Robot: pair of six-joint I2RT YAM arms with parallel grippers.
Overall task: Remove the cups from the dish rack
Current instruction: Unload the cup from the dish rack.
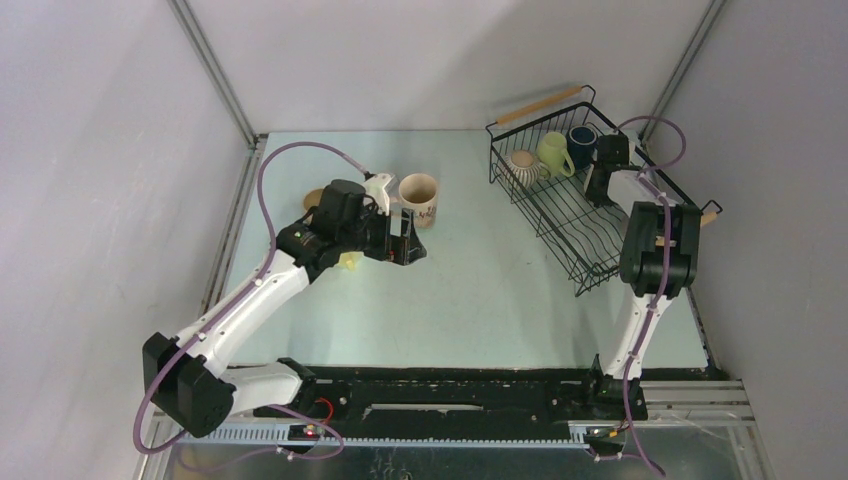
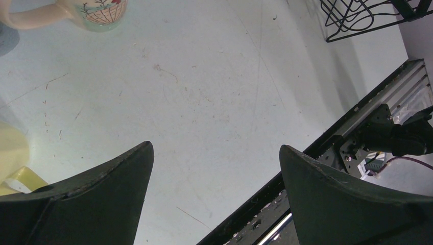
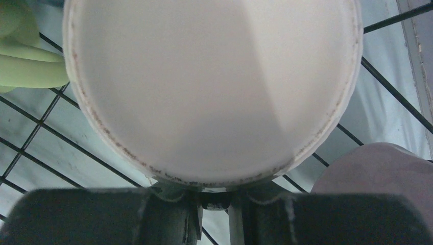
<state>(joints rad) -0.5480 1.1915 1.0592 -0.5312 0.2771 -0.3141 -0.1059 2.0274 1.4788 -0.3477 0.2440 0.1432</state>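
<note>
- Stretching across the top view, the pale blue-green table (image 1: 470,300) carries everything; its surface is scuffed and scratched in the left wrist view.
- The dish rack (image 1: 583,270), black wire with a wooden handle (image 1: 540,105) at the far end, stands at the table's far right, set at a slant.
- The left arm (image 1: 250,300) reaches over the left half of the table, well apart from the rack.
- The right arm (image 1: 655,245) bends over the rack's right side and dips into its far end.
- The left gripper (image 2: 215,148) hangs over bare table with its jaws spread wide and nothing between them.
- The right gripper (image 3: 214,196) has its jaws drawn narrow, with the handle of the white cup (image 3: 204,92) pinched between them.
- That white cup sits inside the rack on the wire floor and fills most of the right wrist view.
- The floral-printed cup (image 1: 418,200) stands upright on the table, just beyond the left gripper.
- The yellow-green cup (image 1: 555,153) stands in the rack's far end, between the ribbed beige cup (image 1: 522,165) and the dark blue cup (image 1: 582,142).
- A mauve-pink cup (image 3: 378,173) lies just beside the white one in the rack.
- A tan cup (image 1: 313,197) peeks out behind the left arm, on the table.
</note>
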